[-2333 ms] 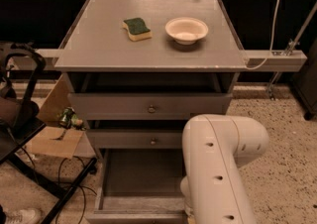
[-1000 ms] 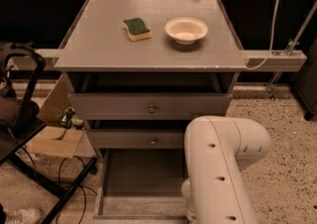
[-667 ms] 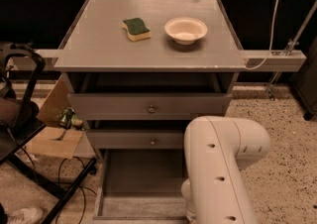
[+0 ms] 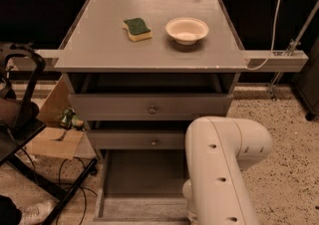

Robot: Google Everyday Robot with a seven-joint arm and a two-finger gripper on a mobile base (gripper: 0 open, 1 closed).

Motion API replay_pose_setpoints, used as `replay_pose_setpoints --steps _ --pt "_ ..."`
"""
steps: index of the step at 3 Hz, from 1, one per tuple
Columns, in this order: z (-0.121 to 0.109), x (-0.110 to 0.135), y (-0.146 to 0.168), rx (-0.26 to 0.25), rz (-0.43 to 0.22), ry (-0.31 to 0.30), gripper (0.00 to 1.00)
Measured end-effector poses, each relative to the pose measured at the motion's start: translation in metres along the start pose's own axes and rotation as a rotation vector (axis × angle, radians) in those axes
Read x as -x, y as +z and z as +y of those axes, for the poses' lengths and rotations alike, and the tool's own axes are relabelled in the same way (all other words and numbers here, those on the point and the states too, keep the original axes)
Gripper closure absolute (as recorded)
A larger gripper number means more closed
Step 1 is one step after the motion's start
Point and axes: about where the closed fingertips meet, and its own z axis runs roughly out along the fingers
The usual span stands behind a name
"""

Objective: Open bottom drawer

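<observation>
Seemingly unchanged over the past two seconds, the grey bench (image 4: 99,45) fills the upper frame and the robot's white arm (image 4: 224,169) bulks at lower right. The bottom drawer (image 4: 139,174) stands pulled out at lower centre, so the task looks essentially done. The gripper is out of view below the bottom edge, its state impossible to tell. A bowl (image 4: 187,30) and sponge (image 4: 137,28) rest on top.

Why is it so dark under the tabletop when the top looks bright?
Camera view: overhead light hits the tabletop, sponge and bowl; the overhang shades the recess beneath; the open bottom drawer is dim inside. The end effector is not in view; the white arm runs off the bottom edge.
</observation>
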Motion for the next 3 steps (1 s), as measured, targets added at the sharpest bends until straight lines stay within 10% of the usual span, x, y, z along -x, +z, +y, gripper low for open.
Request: replay_pose_setpoints --steps 2,3 --pt "0.007 -0.013 -0.024 -0.023 -0.011 -0.014 0.0" --pt "0.031 -0.047 -0.083 -0.066 0.007 -0.034 0.0"
